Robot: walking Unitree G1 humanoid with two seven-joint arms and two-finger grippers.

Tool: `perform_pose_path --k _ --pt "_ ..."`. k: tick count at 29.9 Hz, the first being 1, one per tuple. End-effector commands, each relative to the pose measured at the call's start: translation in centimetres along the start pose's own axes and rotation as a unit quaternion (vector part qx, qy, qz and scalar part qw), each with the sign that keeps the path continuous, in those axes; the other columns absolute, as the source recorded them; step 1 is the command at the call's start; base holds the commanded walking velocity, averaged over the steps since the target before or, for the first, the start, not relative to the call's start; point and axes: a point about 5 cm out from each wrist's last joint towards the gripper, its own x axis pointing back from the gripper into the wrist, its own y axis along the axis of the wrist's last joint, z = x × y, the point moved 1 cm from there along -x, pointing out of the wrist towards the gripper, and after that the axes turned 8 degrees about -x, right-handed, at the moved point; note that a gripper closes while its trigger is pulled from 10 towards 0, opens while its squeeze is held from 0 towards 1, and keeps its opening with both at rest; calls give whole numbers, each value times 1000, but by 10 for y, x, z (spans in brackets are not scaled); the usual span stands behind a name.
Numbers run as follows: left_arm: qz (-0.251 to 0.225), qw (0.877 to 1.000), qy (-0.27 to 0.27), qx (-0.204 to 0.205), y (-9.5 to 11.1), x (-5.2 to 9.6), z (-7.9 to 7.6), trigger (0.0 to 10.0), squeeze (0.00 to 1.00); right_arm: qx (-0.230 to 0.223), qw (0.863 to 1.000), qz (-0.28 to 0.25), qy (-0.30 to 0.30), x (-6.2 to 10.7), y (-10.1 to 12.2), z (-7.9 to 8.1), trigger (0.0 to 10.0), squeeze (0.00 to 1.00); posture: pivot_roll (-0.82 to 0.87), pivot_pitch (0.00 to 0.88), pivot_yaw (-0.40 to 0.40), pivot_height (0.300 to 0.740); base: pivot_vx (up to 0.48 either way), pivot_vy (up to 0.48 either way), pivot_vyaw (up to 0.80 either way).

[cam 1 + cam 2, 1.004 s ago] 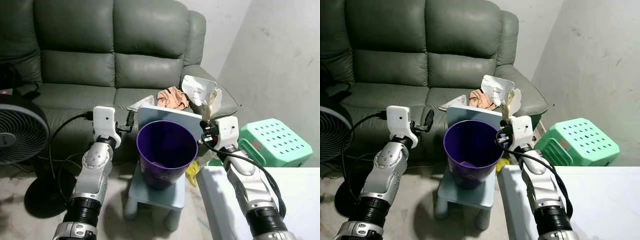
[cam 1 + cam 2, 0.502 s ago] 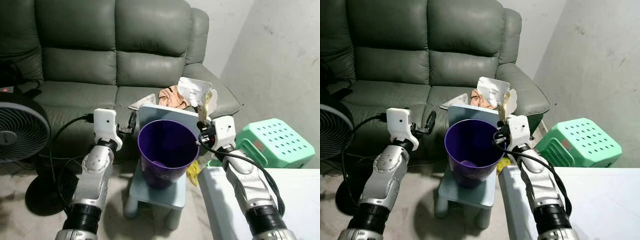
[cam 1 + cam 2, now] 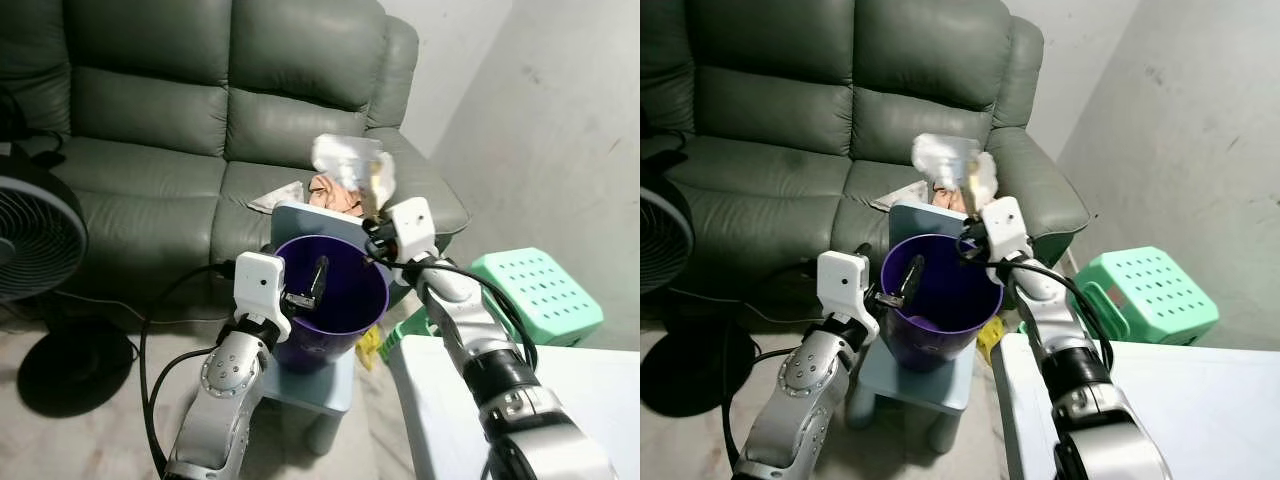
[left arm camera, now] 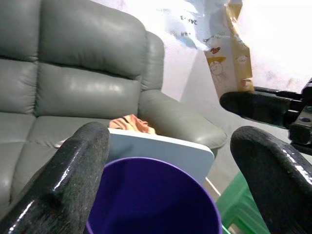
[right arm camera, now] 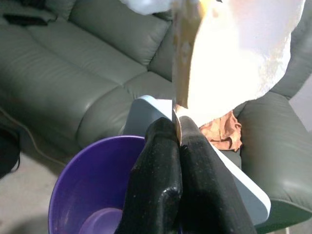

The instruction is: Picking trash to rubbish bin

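bin point(image 3: 335, 300) sitting on stool point(image 3: 320, 385) before sofa point(image 3: 200, 120) | wrapper point(image 3: 352, 165) hanging above bin's far rim, in right end effector point(image 3: 372, 222) | left end effector point(image 3: 318, 278) reaching over near rim | fan point(image 3: 35, 245) standing left | crate point(image 3: 540, 295) lying right

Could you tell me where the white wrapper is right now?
The white wrapper is pinched in the right gripper, held up just above the far rim of the purple bin.
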Motion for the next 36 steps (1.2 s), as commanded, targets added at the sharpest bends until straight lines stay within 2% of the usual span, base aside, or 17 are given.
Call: perform_pose_path --k 1,5,9,11,13,15,16,18,20,22,25,27,32,36 --pt "-2 1000 -12 25 6 1 -22 10000 0 6 1000 8 7 -3 1 -2 10000 0 193 28 -308 740 0 0 0" --pt "2 1000 -7 22 6 5 -28 10000 0 3 1000 23 11 -9 0 2 10000 0 212 51 -326 740 0 0 0" --pt "10 1000 6 25 4 12 -26 10000 0 -21 999 22 27 -13 0 8 10000 0 216 55 -332 740 0 0 0" --pt "15 999 25 25 3 14 -17 10000 0 -16 997 -33 65 -9 8 12 10000 0 210 45 -325 740 0 0 0" --pt "15 999 28 24 2 15 -14 10000 0 -19 996 -58 73 -6 10 11 10000 0 207 41 -322 740 0 0 0" --pt "7 999 39 16 4 13 -4 10000 0 -41 994 -85 61 4 9 4 10000 0 195 29 -310 740 0 0 0" --pt "2 999 47 5 5 11 5 10000 0 -59 989 -122 57 16 9 -2 10000 0 181 17 -297 740 0 0 0" --pt "-1 999 49 1 5 11 9 10000 0 -64 987 -135 57 20 9 -2 10000 0 173 12 -290 740 0 0 0" --pt "0 999 53 1 4 11 16 10000 0 -60 984 -160 46 31 9 -5 10000 0 160 1 -278 740 0 0 0" --pt "0 998 57 -5 4 9 25 10000 0 -62 980 -185 24 47 5 -9 10000 0 130 0 -248 740 0 0 0" --pt "0 998 60 -10 3 8 33 10000 0 -57 978 -201 -8 60 2 -13 10000 0 107 0 -226 740 0 0 0" --pt "2 998 67 -9 2 8 44 10000 0 -71 971 -222 -50 81 -1 -20 10000 0 74 0 -195 740 0 0 0" --pt "6 997 78 -6 -1 6 54 10000 0 -72 969 -221 -79 95 -7 -21 10000 0 53 0 -171 740 0 0 0" --pt "6 995 92 26 -1 2 63 10000 0 -86 967 -219 -97 104 -12 -17 10000 0 39 0 -148 740 0 0 0"
